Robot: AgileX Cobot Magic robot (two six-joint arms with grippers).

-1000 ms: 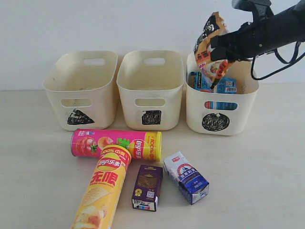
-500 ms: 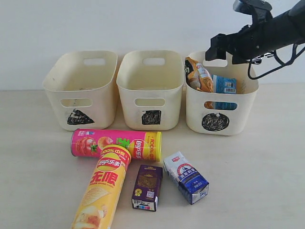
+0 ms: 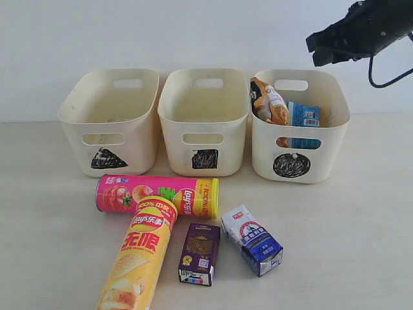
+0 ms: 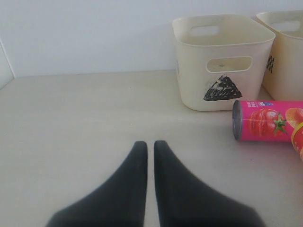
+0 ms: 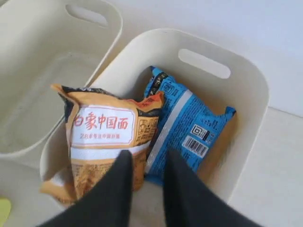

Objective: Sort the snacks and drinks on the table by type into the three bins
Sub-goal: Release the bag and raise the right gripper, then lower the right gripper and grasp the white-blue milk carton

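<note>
Sorting stands part done in the exterior view: the orange packet [image 3: 268,103] leans on end against the left wall of the circle bin [image 3: 300,165], with the blue packet [image 3: 303,115] beside it, so that bin looks given over to noodles; the square bin [image 3: 174,129] and triangle bin [image 3: 74,129] show nothing inside from here, presumably kept for the other two kinds; the pink tube [image 3: 158,195] lies on its side on the table [image 3: 348,245], the yellow tube [image 3: 139,258] touching it with its cap, and the purple carton [image 3: 199,253] and white carton [image 3: 251,240] lie just beside them, all yet to be sorted; the right gripper [image 3: 322,50] hangs above the circle bin, clear of its rim, its jaws too dark to read here.

Left wrist view: the left gripper [image 4: 149,146] is held well above bare table, jaws closed together on nothing, well apart from the triangle bin [image 4: 189,71] and pink tube [image 4: 267,126]; I judge it parked to leave the way free.

Right wrist view: the right gripper [image 5: 147,158] looks down into the circle bin [image 5: 255,90], jaws a narrow gap apart and empty; the orange packet [image 5: 102,127] lies partly over the blue packet [image 5: 187,123], neither touched; a tube or carton is the likely next target.
</note>
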